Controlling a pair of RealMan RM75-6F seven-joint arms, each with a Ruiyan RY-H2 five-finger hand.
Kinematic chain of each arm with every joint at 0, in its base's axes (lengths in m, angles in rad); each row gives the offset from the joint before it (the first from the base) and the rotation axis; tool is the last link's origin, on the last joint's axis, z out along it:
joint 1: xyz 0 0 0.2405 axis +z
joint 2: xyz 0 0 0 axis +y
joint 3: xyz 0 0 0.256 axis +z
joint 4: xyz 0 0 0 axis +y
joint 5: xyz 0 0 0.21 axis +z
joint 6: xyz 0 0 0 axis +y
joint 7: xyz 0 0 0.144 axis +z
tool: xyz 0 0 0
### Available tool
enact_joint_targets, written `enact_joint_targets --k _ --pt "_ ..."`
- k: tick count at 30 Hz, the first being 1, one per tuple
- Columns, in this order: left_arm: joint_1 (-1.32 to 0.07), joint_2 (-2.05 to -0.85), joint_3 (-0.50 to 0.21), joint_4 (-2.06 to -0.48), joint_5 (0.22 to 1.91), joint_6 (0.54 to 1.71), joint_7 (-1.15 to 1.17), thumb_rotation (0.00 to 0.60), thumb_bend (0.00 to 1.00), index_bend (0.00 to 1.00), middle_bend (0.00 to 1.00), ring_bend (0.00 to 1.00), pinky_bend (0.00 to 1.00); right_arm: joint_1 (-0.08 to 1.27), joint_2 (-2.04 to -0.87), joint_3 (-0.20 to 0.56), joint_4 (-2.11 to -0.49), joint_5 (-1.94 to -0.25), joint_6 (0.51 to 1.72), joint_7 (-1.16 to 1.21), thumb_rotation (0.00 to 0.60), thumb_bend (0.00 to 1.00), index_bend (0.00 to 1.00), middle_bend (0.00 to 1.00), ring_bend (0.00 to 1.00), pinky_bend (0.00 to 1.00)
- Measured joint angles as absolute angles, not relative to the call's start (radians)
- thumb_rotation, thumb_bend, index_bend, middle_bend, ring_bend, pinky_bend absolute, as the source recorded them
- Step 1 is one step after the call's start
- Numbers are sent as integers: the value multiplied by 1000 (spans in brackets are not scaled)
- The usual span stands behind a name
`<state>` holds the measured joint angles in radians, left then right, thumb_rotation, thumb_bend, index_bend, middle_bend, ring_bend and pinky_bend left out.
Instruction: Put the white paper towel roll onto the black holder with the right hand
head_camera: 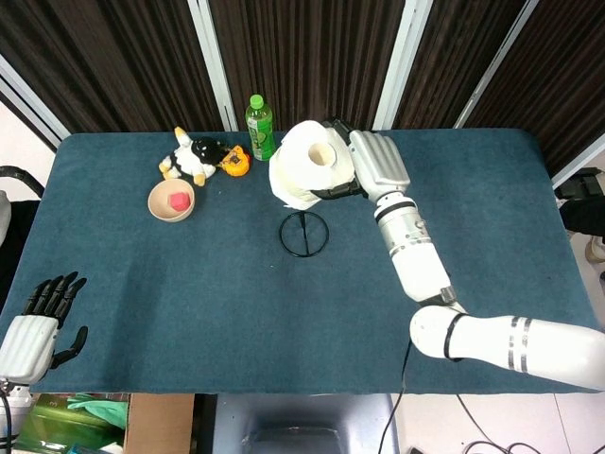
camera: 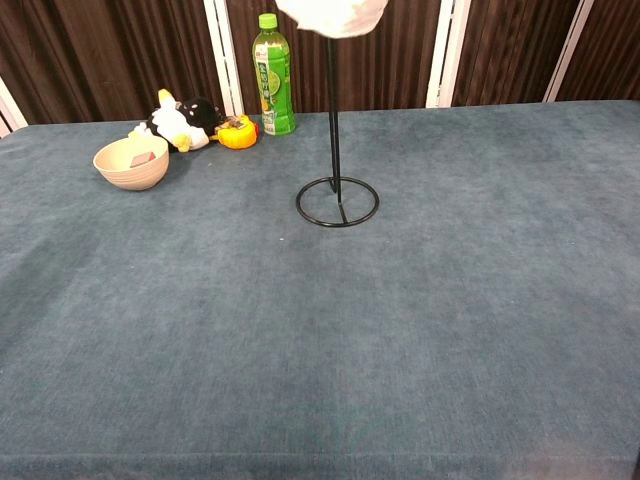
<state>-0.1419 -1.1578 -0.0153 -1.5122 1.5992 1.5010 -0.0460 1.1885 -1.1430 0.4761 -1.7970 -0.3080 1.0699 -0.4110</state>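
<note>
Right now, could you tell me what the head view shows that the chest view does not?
Only the head view shows the right hand gripping the roll, with its open core, and the left hand at the table's near-left edge. Only the chest view shows the holder's rod meeting the roll's underside. Both show the bottle, bowl and toys.

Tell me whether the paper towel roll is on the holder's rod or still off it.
Just starting on: the chest view shows the paper towel roll high at the holder rod's top, far above the base ring, and the head view shows the right hand gripping it.

Blue table (camera: 480, 300): holder (camera: 337, 200), bowl (camera: 131, 162), bottle (camera: 270, 75).
</note>
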Motion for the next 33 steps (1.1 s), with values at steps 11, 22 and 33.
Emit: enact_joint_targets --k 11,22,33 --pt "-144 -1155 -17 -1513 1593 1496 -53 600 472 0 32 19 82 1233 -1198 464 -1756 -225 1091 -491 600 243 629 552 582 387" --pt "-150 -1155 -15 -1512 1596 1486 -55 600 472 0 43 26 83 1212 -1126 465 -1809 -209 1019 -497 600 152 0 0 0 0" --pt "-144 -1154 -9 -1522 1615 1510 -51 600 471 0 43 26 84 1157 -1021 423 -1919 -268 1026 -511 600 142 0 0 0 0"
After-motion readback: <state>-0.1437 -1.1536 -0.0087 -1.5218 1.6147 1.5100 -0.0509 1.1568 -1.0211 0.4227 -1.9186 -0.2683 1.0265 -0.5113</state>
